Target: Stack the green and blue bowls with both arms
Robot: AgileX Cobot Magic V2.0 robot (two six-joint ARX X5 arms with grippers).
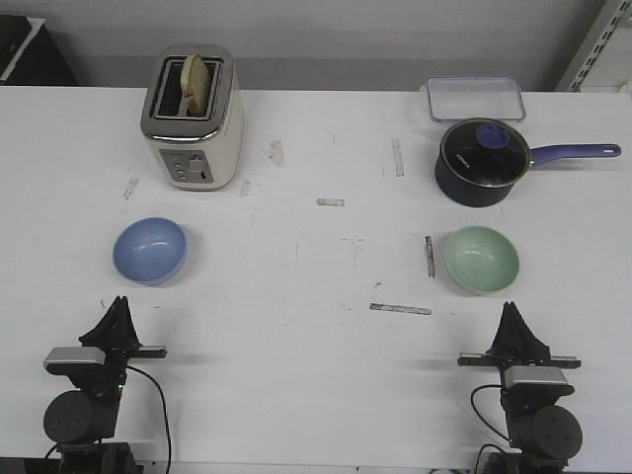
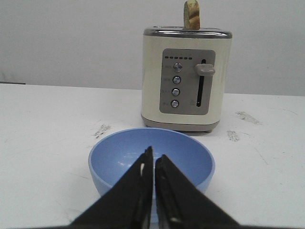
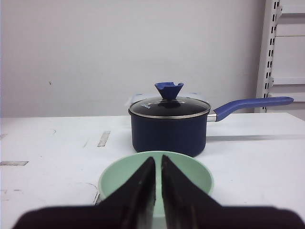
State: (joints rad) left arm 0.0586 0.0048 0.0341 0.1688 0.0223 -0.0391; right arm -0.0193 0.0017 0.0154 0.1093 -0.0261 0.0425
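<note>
The periwinkle blue bowl (image 1: 149,249) sits empty on the left of the white table; it also shows in the left wrist view (image 2: 181,155). The mint green bowl (image 1: 481,259) sits empty on the right, also in the right wrist view (image 3: 186,171). My left gripper (image 1: 119,303) rests near the front edge, short of the blue bowl, shut and empty (image 2: 153,155). My right gripper (image 1: 511,309) rests near the front edge, short of the green bowl, shut and empty (image 3: 158,159). The bowls are far apart.
A cream toaster (image 1: 193,118) with toast stands at the back left, behind the blue bowl. A dark navy saucepan (image 1: 482,161) with a lid and long handle stands behind the green bowl. A clear plastic container (image 1: 475,98) lies at the back right.
</note>
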